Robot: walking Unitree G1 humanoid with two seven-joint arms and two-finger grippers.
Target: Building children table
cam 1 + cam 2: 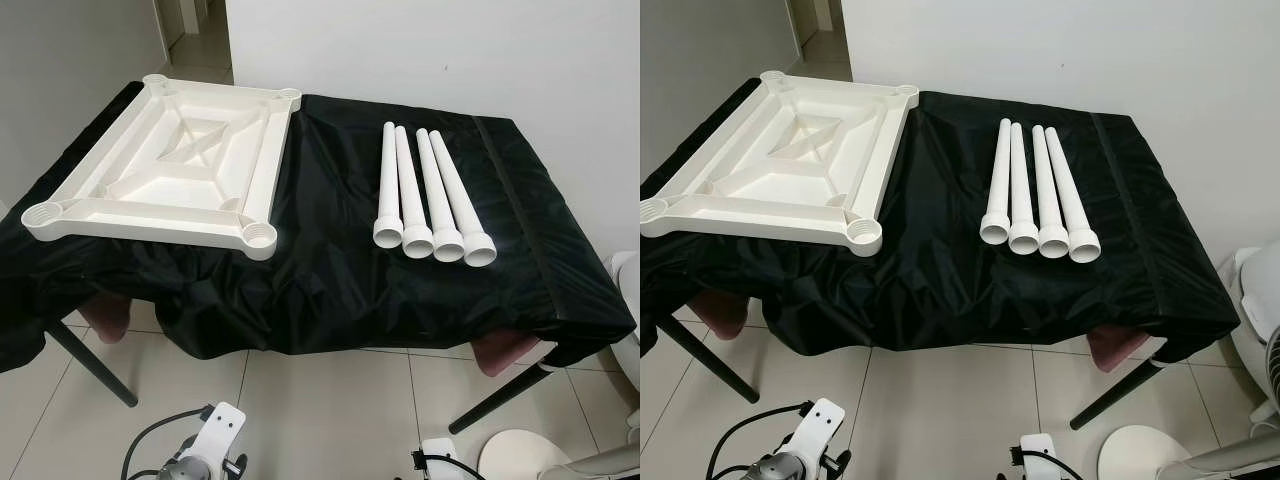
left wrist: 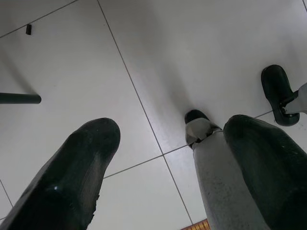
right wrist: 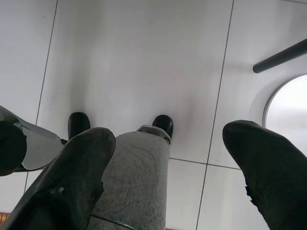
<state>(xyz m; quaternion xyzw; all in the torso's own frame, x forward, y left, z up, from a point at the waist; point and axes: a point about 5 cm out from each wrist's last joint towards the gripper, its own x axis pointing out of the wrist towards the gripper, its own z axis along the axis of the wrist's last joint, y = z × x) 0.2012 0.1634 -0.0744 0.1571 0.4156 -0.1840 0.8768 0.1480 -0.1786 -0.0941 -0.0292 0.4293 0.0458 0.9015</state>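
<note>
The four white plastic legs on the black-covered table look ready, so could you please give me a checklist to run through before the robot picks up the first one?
1. Four white plastic tube legs all present, lying side by side on the black cloth-covered table: ok.
2. Flared open ends of the legs face the robot, unobstructed: ok.
3. Cream square plastic tabletop lies underside up, round corner sockets exposed: ok.
4. Left gripper open and holding nothing, hanging over the tiled floor: ok.
5. Right gripper open and holding nothing, also hanging low: ok.
6. Socket threads undamaged: cannot tell.
</note>
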